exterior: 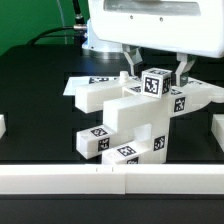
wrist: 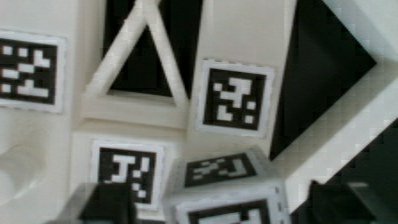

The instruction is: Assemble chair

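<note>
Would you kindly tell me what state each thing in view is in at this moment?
gripper: lowered, one finger on either side of the top block; it is not yet clamped.
top block: upright on top of the stack, tag facing the exterior camera.
stepped stack: parts clustered together, standing.
flat plate: lying flat behind the stack, not held.

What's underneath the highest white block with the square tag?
Below the top block is a stepped pile of white tagged chair parts on the black table. Where the block meets them is covered.
</note>
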Available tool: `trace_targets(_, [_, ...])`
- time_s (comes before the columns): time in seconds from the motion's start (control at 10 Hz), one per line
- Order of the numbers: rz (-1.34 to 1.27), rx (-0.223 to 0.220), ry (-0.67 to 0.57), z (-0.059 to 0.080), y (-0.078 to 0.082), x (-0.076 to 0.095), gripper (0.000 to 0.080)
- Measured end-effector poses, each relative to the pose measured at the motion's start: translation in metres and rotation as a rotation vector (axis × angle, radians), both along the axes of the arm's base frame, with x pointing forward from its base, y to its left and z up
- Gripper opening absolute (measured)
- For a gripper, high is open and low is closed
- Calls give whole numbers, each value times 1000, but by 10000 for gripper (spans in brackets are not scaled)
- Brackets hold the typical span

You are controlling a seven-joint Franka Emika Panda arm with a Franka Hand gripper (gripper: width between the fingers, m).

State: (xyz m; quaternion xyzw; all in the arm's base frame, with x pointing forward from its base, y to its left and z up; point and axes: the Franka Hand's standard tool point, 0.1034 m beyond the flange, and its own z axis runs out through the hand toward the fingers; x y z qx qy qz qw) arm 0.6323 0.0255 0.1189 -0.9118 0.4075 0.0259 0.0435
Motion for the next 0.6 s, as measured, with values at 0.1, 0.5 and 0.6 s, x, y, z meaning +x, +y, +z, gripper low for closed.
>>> trace_targets(0.1, [-5, 0, 0, 0, 0, 0, 391])
trace_targets(0.5, [-131, 0, 13, 0, 0, 0, 286])
trace_targets(0.6, [-212, -1, 21, 0, 1, 0, 286])
